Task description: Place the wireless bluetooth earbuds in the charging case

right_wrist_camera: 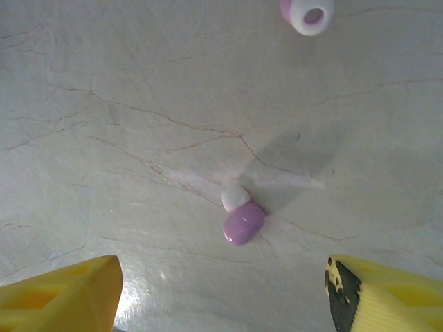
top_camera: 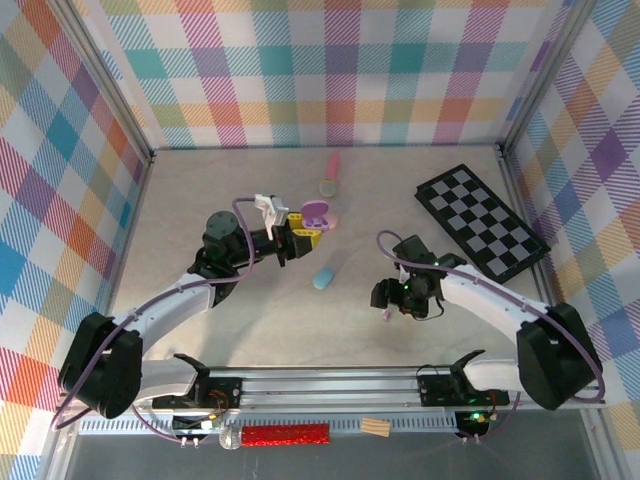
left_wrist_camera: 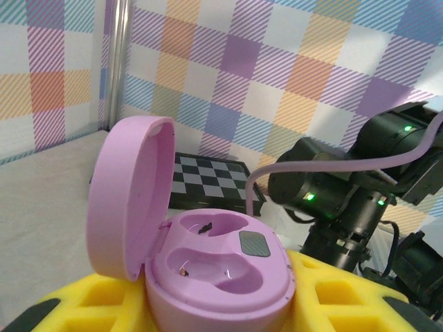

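My left gripper is shut on the purple charging case, its yellow fingers pressing on both sides of the base. The case's lid stands open and both wells are empty. On the table lies a purple earbud with a white tip, and my right gripper hovers open above it, fingertips wide on either side. In the top view that earbud is a small speck just under the right gripper. A second purple-and-white earbud lies farther off.
A pale blue closed case lies on the table between the two grippers. A pink piece with a round greyish end sits toward the back. A black-and-white checkerboard lies at the right, by the plaid wall.
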